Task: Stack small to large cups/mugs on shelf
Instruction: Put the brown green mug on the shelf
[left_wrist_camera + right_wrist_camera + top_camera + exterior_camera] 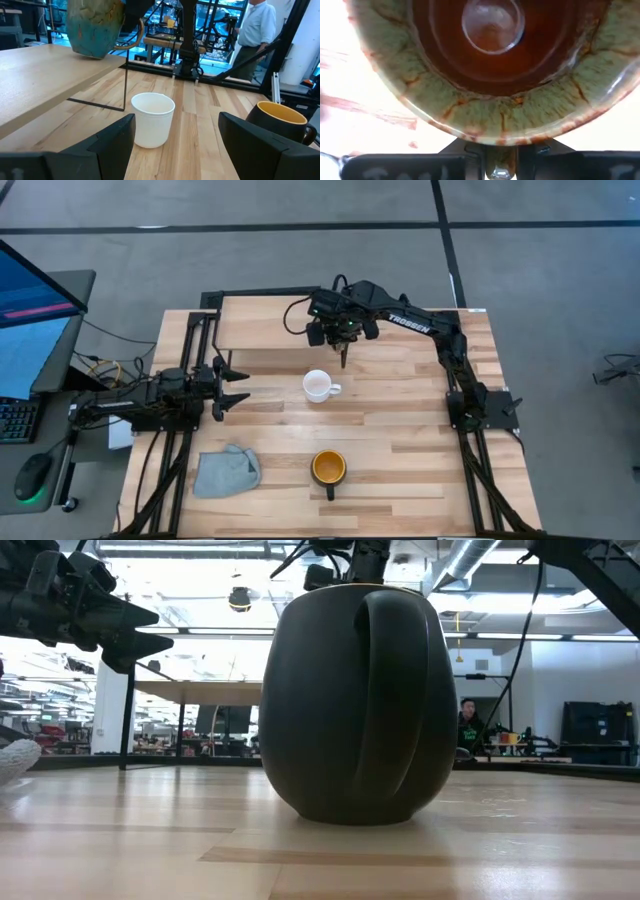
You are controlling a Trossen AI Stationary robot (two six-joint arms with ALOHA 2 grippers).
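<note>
The olive-tan mug (95, 27) with a brown inside (492, 45) is at the right end of the light-wood shelf (265, 320), under my right gripper (343, 338), which is shut on it. The small white mug (319, 385) stands upright on the tabletop just in front of the shelf. The dark mug with the orange-yellow inside (328, 468) stands near the table's front edge and fills the low view (350, 700). My left gripper (236, 388) is open and empty at the table's left, pointing at the white mug (152, 120). My right gripper holds the olive-tan mug by its handle, coming from above with the fingers pointing down. The rim hides the fingertips. The mug's mouth faces up and it is slightly tilted at the shelf's right end; whether its base rests on the board I cannot tell.
A grey-blue cloth (226, 470) lies at the front left of the table. The shelf stands on thin black legs (124, 87). A person (255, 30) stands beyond the table's right side, and another (467, 720) sits in the room behind.
</note>
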